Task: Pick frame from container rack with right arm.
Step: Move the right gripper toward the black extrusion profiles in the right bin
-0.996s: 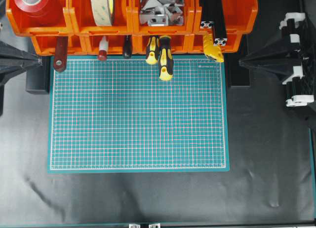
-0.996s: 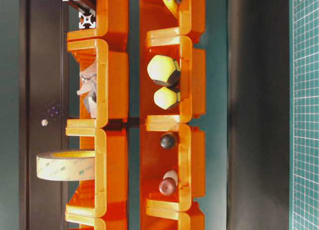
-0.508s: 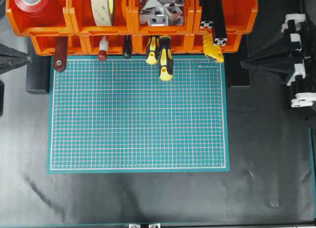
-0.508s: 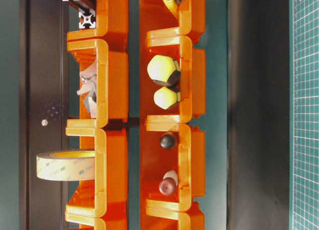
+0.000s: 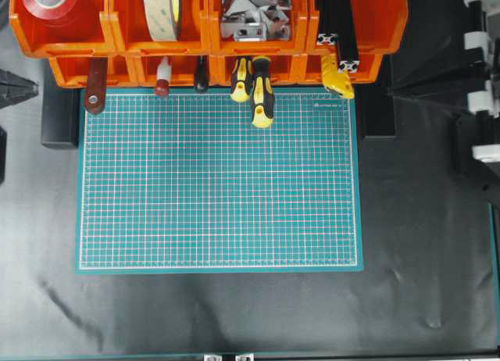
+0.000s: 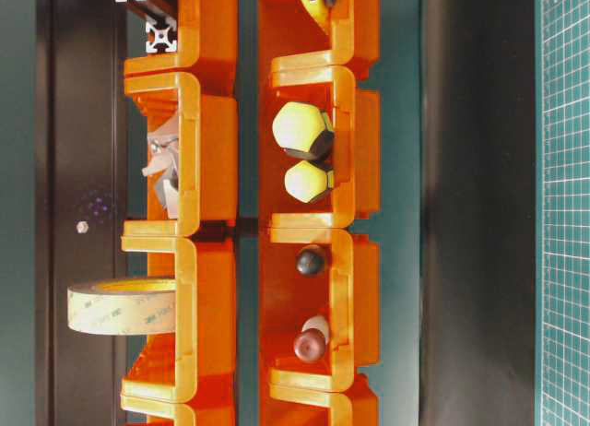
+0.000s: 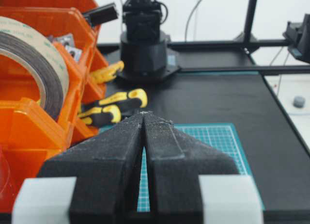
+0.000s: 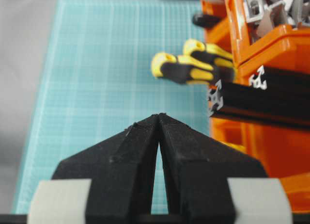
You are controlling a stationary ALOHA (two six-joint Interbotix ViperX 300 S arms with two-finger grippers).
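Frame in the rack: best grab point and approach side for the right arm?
Grip the frame near its protruding cut ends, which stick out past the front lip of the container rack. Come from the mat side, in line with the bars, and pinch across the narrow width. The rest lies inside the bin, walled in. The right end effector is shut, so it must open first.

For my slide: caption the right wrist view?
Shut right gripper faces black frame protruding from orange container rack.

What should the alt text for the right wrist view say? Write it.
Right gripper, fingertips closed together and empty, hovers over a green cutting mat beside the orange container rack. Black frame bars with silvery cut ends poke from a bin; yellow-and-black screwdrivers lie beyond.
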